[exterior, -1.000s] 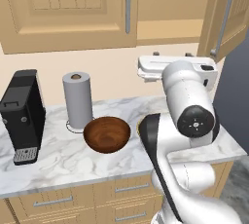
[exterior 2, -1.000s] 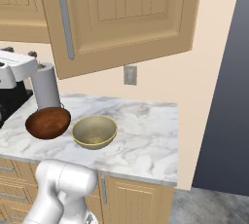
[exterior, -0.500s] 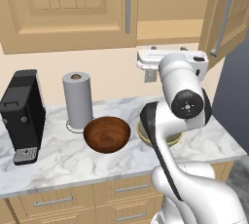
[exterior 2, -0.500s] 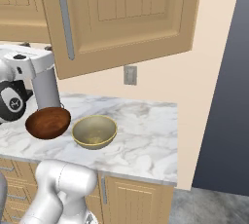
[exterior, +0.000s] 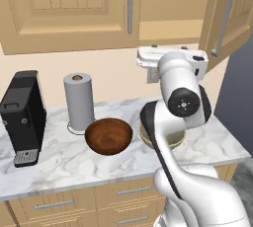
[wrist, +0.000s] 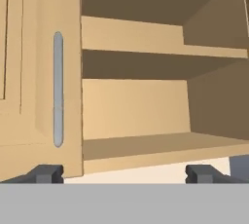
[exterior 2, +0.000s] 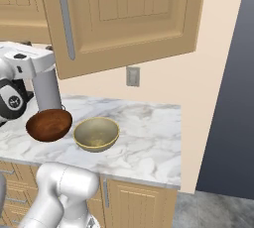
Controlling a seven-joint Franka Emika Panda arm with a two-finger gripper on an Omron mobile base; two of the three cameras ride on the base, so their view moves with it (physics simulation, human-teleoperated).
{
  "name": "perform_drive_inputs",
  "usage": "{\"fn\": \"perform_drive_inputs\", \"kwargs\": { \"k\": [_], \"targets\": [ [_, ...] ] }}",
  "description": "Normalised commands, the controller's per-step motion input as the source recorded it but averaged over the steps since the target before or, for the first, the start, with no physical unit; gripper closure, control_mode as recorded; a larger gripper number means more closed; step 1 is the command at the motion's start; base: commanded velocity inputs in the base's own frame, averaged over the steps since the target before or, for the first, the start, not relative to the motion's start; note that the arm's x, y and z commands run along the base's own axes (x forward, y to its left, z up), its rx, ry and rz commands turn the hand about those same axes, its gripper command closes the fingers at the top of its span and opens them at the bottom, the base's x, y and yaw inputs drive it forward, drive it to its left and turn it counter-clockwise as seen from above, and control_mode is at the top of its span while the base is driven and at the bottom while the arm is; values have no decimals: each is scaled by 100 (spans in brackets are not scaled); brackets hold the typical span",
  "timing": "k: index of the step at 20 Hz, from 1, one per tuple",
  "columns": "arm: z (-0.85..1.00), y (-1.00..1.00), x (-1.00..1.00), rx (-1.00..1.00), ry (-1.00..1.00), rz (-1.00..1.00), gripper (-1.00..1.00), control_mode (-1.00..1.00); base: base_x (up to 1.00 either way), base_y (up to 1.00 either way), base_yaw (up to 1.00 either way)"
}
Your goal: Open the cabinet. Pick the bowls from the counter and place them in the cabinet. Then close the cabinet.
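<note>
So the light-wood wall cabinet (wrist: 146,101) has its right door swung open, wooden shelf bare. Gripper (wrist: 124,173) faces it, fingers (wrist: 46,173) spread wide, holding nothing. Glossy reddish-brown wooden bowl (exterior: 108,135) and pale beige ceramic bowl (exterior 2: 96,134) sit side by side on the white marble counter (exterior 2: 149,138).

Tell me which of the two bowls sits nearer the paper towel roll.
The dark reddish-brown wooden bowl. It sits right beside the paper towel roll, while the pale beige bowl lies on its far side, toward the counter's open end.
</note>
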Motion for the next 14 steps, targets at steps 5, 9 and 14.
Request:
{"fn": "perform_drive_inputs", "kwargs": {
  "k": [5,9,14],
  "targets": [
    [0,-100,-3,13,0,-12,-100,-100,0,0,0],
    [0,-100,-25,18,-5,-14,-100,-100,0,0,0],
    [-1,-100,-20,15,-9,-11,-100,-100,0,0,0]
  ]
}}
